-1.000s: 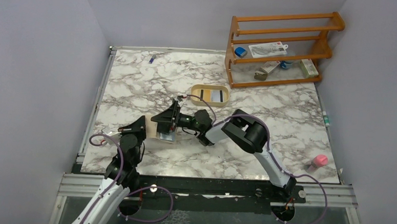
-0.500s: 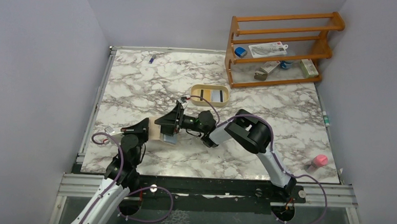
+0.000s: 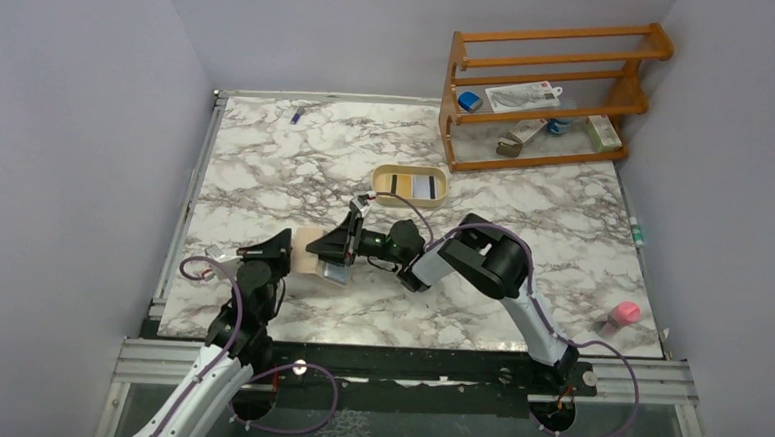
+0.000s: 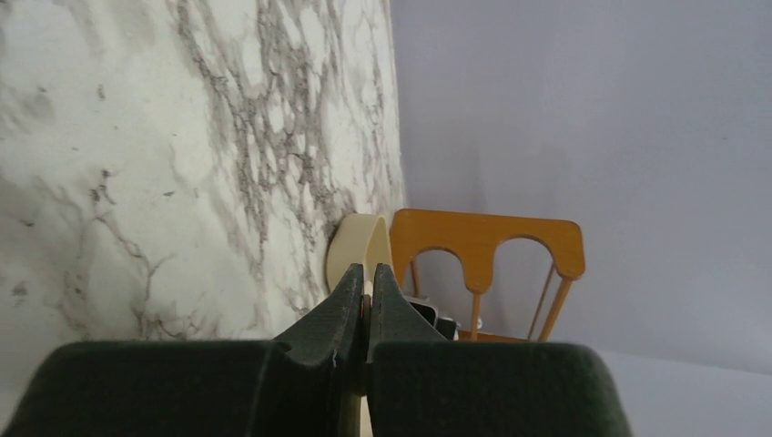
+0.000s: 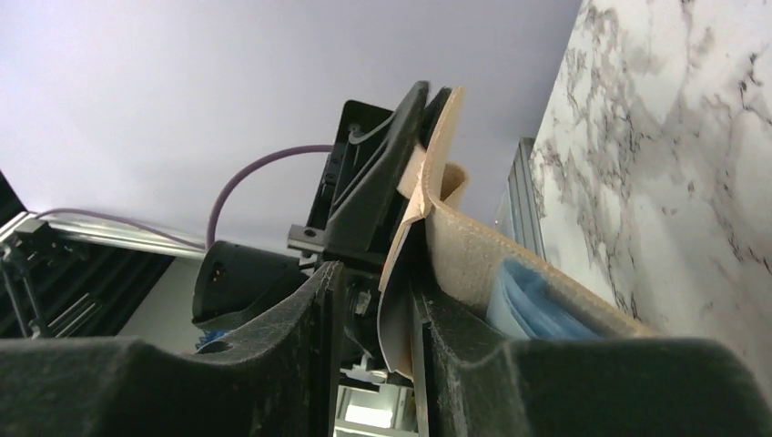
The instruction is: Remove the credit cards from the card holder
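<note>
Front-left on the desk (image 3: 256, 172), left gripper (image 4: 366, 284) clamps the tan holder (image 5: 473, 259); right wrist view shows right gripper (image 5: 373, 287) half-closed around a whitish card (image 5: 393, 341), grip unclear.

We see the jaws narrowing on a card

Our right gripper (image 3: 336, 256), wide open a second ago, has drawn its fingers in around a whitish card (image 5: 394, 332); the holder (image 3: 307, 251) now shows more tan.

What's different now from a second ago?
The right pincer shifted a little rightward and narrowed its jaws around a whitish card poking from the card holder; whether it grips yet is unclear. The left pincer stayed clamped on the card holder, and the tray and wooden rack have not moved.
</note>
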`<move>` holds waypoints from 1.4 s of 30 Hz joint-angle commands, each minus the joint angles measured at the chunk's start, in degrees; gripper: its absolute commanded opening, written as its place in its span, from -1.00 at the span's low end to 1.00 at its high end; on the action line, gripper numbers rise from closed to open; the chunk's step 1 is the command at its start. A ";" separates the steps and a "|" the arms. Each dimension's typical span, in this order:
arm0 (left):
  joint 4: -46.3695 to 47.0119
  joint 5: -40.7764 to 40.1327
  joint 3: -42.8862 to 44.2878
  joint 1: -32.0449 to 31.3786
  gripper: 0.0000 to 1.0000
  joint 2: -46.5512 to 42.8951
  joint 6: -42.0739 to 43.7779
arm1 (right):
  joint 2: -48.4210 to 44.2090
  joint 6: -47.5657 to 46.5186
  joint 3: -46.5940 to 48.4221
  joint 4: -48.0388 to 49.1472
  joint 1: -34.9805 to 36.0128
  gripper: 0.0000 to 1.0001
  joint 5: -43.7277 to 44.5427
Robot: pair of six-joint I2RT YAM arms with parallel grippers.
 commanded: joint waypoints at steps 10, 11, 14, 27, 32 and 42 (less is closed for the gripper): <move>-8.16 -1.08 -9.17 0.31 -1.00 1.49 3.14 | -5.97 1.14 -3.17 19.02 -0.84 -0.33 -3.53; -8.11 -1.09 -9.17 0.31 -1.00 1.47 3.14 | -5.83 1.11 -3.03 19.02 -0.84 -0.34 -3.68; -8.22 -1.13 -9.18 0.31 -1.00 1.55 3.32 | -5.19 1.39 -2.36 18.63 -0.90 -0.41 -4.51; -10.73 -3.26 -9.14 0.71 -1.00 2.66 3.12 | -4.75 0.42 -10.41 19.01 -2.33 -0.41 -8.13; -10.67 -3.31 -9.13 0.75 -1.00 2.57 3.15 | -3.19 0.55 -10.02 19.02 -2.33 -0.70 -8.54; -10.62 -4.10 -9.09 0.75 -1.00 2.44 3.15 | -2.72 1.23 -11.87 18.95 -2.55 -0.98 -9.98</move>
